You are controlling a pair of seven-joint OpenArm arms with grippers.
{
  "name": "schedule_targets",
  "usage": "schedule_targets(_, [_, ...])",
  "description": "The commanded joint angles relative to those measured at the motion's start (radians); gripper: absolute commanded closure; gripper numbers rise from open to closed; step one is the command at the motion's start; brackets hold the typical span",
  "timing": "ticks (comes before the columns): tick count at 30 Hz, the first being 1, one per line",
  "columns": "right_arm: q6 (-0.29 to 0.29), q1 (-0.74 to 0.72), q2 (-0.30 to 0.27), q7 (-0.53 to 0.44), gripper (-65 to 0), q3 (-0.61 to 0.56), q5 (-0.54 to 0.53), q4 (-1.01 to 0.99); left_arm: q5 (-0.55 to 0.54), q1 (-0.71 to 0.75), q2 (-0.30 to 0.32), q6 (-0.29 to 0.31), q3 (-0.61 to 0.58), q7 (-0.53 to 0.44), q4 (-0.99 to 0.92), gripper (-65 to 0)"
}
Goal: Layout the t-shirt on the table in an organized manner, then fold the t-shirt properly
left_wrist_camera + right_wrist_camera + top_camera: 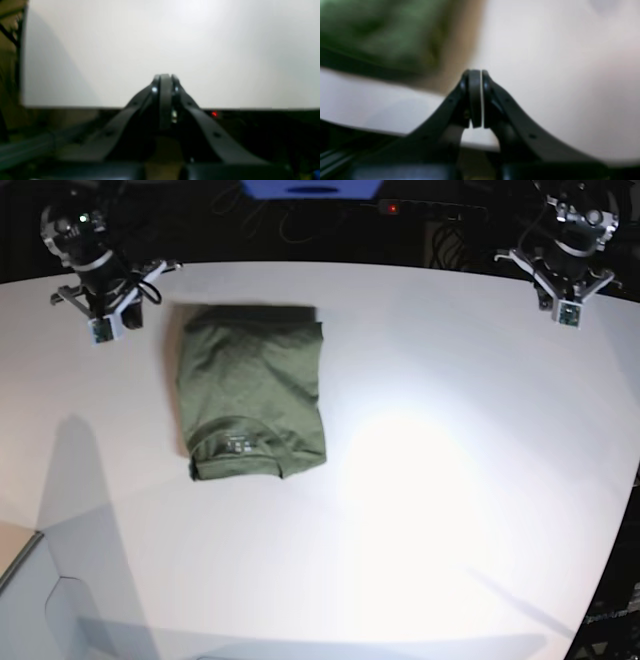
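T-shirt (pixel 252 390) lengthwise, collar toward camera

We observe the t-shirt (pixel 252 392) lying flat on the white worktop (pixel 450 480), folded into a compact rectangle. Its collar, with a small printed label inside, faces the near edge of the worktop. We locate the shirt in the far-left part of the surface. The right claw (pixel 103 328) sits at the far-left corner, just beside the shirt's far-left corner but apart from it. The left claw (pixel 568 313) sits at the far-right corner, well apart from the shirt. We see nothing held in either claw.
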State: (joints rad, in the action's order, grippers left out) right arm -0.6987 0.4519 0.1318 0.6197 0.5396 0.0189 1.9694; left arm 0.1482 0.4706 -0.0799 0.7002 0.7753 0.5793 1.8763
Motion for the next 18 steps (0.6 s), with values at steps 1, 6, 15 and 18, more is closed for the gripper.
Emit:
schedule_targets(1, [0.001, 0.015, 0.012, -0.031, 0.0, 0.021, -0.018, 0.02, -0.014, 0.004, -0.005, -0.002, 0.002, -0.018, 0.003, 0.0])
schedule_targets(6, [0.001, 0.072, 0.025, -0.077, 0.0, 0.119, -0.018, 0.012, -0.012, 0.027, -0.03, -0.002, -0.003, -0.025, -0.105, 0.0])
schedule_targets(15, [0.001, 0.097, 0.025, -0.08, 0.0, 0.242, -0.018, -0.055, -0.012, 0.044, -0.033, -0.002, -0.003, -0.029, -0.238, 0.0])
schedule_targets(18, [0.001, 0.097, 0.025, -0.082, 0.0, 0.264, -0.018, -0.112, -0.012, 0.061, -0.036, -0.002, -0.003, -0.029, -0.237, 0.0])
